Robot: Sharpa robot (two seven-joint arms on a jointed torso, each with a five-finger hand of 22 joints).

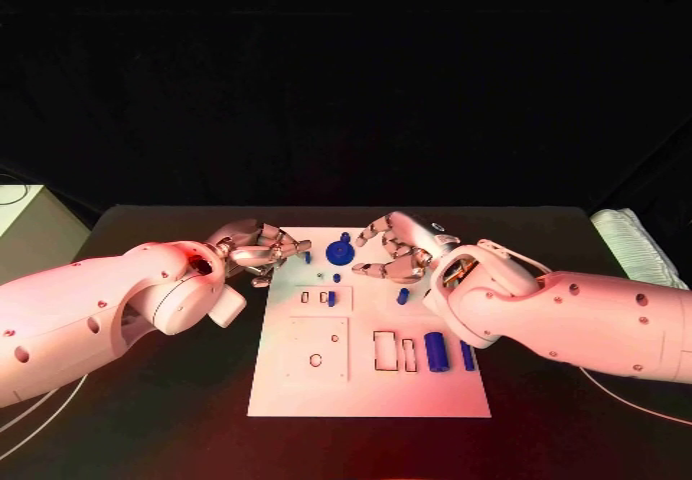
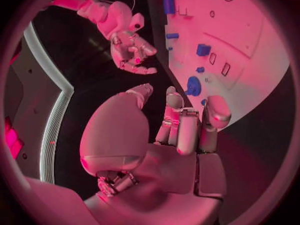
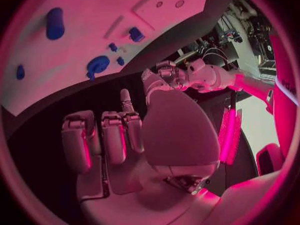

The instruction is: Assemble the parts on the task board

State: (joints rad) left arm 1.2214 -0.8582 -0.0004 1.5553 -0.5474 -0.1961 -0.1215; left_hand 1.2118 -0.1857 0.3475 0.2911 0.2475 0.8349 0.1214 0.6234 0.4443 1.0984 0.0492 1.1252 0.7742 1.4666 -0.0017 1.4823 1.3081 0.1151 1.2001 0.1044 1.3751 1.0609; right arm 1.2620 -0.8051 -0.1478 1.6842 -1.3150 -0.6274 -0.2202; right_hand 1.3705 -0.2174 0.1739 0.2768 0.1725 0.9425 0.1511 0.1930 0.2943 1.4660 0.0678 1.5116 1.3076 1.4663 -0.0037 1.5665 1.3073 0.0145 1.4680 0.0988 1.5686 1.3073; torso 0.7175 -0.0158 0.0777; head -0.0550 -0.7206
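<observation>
The left hand (image 1: pixel 253 252) hovers just off the task board's (image 1: pixel 296 395) far left corner, fingers apart and holding nothing. On the board near its far edge sits a round blue part (image 1: pixel 340 250), with smaller blue parts (image 1: pixel 332 297) toward the middle and blue cylinders (image 1: pixel 436 351) near the right edge. The right hand (image 1: pixel 400 250) hangs over the far edge, fingers loosely spread, empty. This looks like the reach before a pick; next, one hand must descend and close on a part.
</observation>
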